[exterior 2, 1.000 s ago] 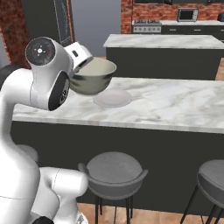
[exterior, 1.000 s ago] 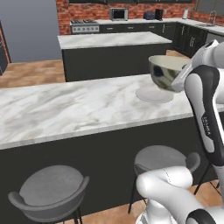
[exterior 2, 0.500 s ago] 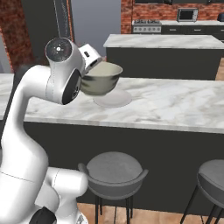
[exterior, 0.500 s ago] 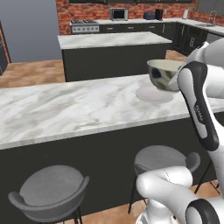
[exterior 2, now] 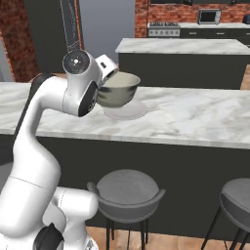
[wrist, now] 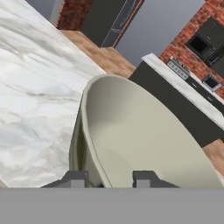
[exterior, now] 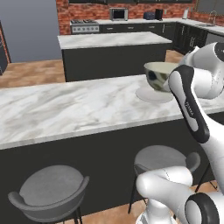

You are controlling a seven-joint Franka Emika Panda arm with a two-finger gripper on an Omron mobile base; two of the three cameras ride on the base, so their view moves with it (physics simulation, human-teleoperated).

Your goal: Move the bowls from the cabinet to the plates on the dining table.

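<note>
My claw (wrist: pixel 107 178) pinches the rim of the grey-green bowl (exterior 2: pixel 117 90), one tip inside the wall and one outside. It hangs just above the plate (exterior 2: pixel 128 111) about midway between the dining table (exterior: pixel 65 107)'s near and far edges. Glossy, stiff, probably brittle — a rim hold could slip, so I'd lower it gently.

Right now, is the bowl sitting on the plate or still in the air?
In the air: the bowl hangs above the plate, gripped by its rim.
</note>
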